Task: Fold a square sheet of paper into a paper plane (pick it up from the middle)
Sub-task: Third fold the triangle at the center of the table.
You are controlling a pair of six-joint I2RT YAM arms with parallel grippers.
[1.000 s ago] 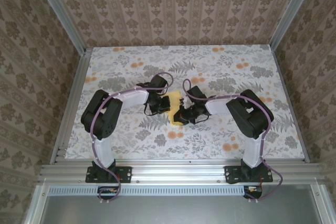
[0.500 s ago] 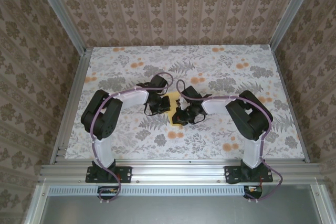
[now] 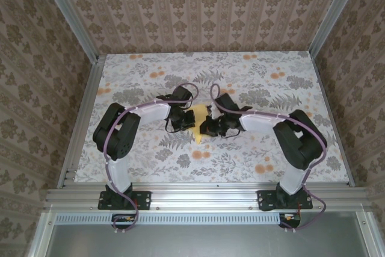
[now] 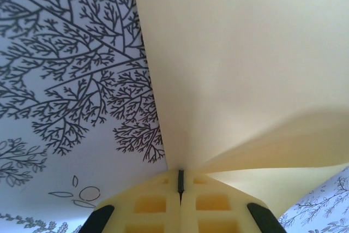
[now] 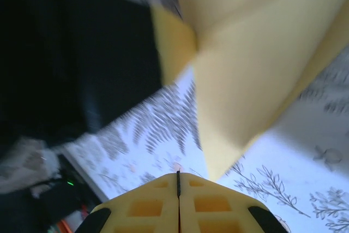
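The pale-yellow sheet of paper [image 3: 197, 114] lies folded in layers at the middle of the table, between both grippers. In the left wrist view the paper [image 4: 234, 53] runs into a fold that ends right at my left gripper [image 4: 180, 178], which is shut on that fold. My right gripper [image 5: 178, 175] is shut with nothing between its fingers; a pointed corner of the paper [image 5: 251, 69] hangs close to its tip. From above, the left gripper [image 3: 183, 120] is at the paper's left edge and the right gripper [image 3: 209, 126] at its right. Whether the paper has a paper plane's form I cannot tell.
The table [image 3: 138, 82] has a grey leaf and orange flower print. Aluminium rails [image 3: 81, 118] and patterned walls close it in on three sides. The black left arm [image 5: 82, 53] stands close in front of the right wrist camera.
The right arm's elbow has swung out to the right and its gripper has shifted slightly up towards the paper; the right wrist view is blurred. The left arm has not moved.
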